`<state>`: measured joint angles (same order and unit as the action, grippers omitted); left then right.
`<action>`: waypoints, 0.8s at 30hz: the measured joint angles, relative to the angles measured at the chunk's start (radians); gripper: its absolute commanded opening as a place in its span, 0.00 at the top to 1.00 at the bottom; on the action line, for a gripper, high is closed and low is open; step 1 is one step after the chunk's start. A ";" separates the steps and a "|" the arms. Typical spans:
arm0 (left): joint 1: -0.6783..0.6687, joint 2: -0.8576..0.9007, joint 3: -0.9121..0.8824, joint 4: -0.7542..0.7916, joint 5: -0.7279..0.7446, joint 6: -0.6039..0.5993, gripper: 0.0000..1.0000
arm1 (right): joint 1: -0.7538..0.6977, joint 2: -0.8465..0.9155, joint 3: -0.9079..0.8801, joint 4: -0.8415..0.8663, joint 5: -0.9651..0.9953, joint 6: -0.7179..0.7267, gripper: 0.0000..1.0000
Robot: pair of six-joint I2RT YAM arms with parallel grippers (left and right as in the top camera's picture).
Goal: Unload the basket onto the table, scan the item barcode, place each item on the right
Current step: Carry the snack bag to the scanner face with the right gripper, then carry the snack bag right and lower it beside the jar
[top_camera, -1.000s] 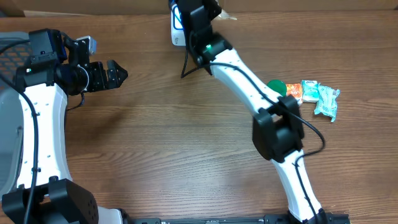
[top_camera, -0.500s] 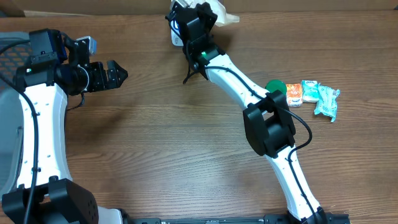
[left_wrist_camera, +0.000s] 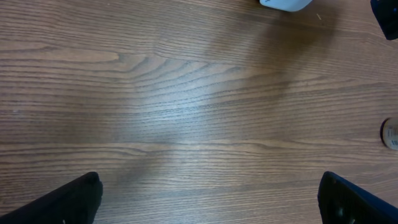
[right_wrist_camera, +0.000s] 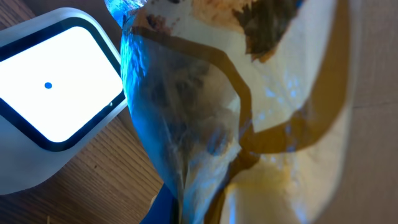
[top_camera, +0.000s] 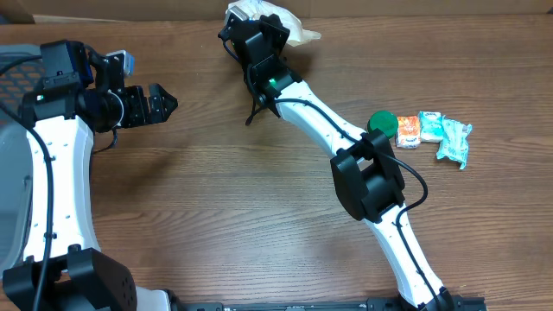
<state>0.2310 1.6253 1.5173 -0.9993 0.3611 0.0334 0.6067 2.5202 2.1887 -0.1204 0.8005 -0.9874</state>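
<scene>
My right gripper (top_camera: 259,33) is at the table's far edge, shut on the item, a crinkled cream and brown plastic packet (top_camera: 289,24). In the right wrist view the packet (right_wrist_camera: 249,106) fills most of the frame and hides the fingers. The white scanner (right_wrist_camera: 56,93), its lit window showing a blue dot, lies just left of and below the packet. From overhead the scanner is hidden under the arm. My left gripper (top_camera: 164,104) hovers at the left, open and empty, its fingertips (left_wrist_camera: 68,202) wide apart over bare wood.
A green round lid (top_camera: 383,123), an orange packet (top_camera: 408,130) and two teal packets (top_camera: 442,134) lie at the right. The scanner's white base (left_wrist_camera: 286,4) shows at the top of the left wrist view. A cardboard wall runs along the back.
My right gripper has come down with the packet and now covers the scanner from overhead. The left arm has not moved.
</scene>
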 measured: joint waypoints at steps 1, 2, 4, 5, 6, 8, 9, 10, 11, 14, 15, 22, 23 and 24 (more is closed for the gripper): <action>0.000 0.000 0.000 0.000 0.000 0.000 0.00 | 0.000 0.000 0.000 0.000 0.000 0.001 0.96; 0.000 0.000 0.000 0.000 0.000 0.000 0.01 | 0.000 0.000 0.000 0.000 0.000 0.000 0.96; 0.000 0.000 0.000 0.000 0.000 0.000 0.01 | 0.000 0.000 0.000 0.000 0.002 0.002 0.96; 0.000 0.000 0.000 0.000 0.000 0.000 0.00 | 0.000 0.000 0.000 0.000 0.004 0.004 0.96; 0.000 0.000 0.000 0.000 0.000 0.000 0.00 | 0.000 0.000 0.000 0.000 0.008 0.009 0.96; 0.000 0.000 0.000 0.000 0.000 0.000 0.00 | 0.002 0.000 0.000 0.000 0.015 0.033 0.96; 0.000 0.000 0.000 0.000 0.000 0.000 0.01 | 0.002 0.000 0.000 0.000 0.016 0.052 0.96; 0.000 0.000 0.000 0.000 0.000 0.000 0.01 | 0.003 0.000 0.000 -0.002 0.018 0.079 0.96; 0.000 0.000 0.000 0.000 0.000 0.000 0.01 | 0.003 0.000 0.000 -0.008 0.018 0.105 0.96; 0.000 0.000 0.000 0.000 0.000 0.000 0.00 | 0.003 -0.016 0.000 -0.080 0.007 0.203 0.96; 0.000 0.000 0.000 0.000 0.000 0.000 0.00 | 0.003 -0.033 -0.003 -0.134 -0.007 0.247 0.96; 0.000 0.000 0.000 0.000 0.000 0.000 0.00 | -0.003 -0.311 -0.010 -0.530 -0.291 0.652 0.96; 0.000 0.000 0.000 0.000 0.000 0.000 0.01 | -0.006 -0.366 -0.010 -0.581 -0.351 0.705 0.96; 0.000 0.000 0.000 0.000 0.000 0.000 0.00 | -0.013 -0.425 -0.010 -0.630 -0.420 0.753 0.96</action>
<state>0.2310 1.6253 1.5173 -0.9993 0.3611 0.0334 0.5941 2.0949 2.1792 -0.7506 0.3809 -0.2348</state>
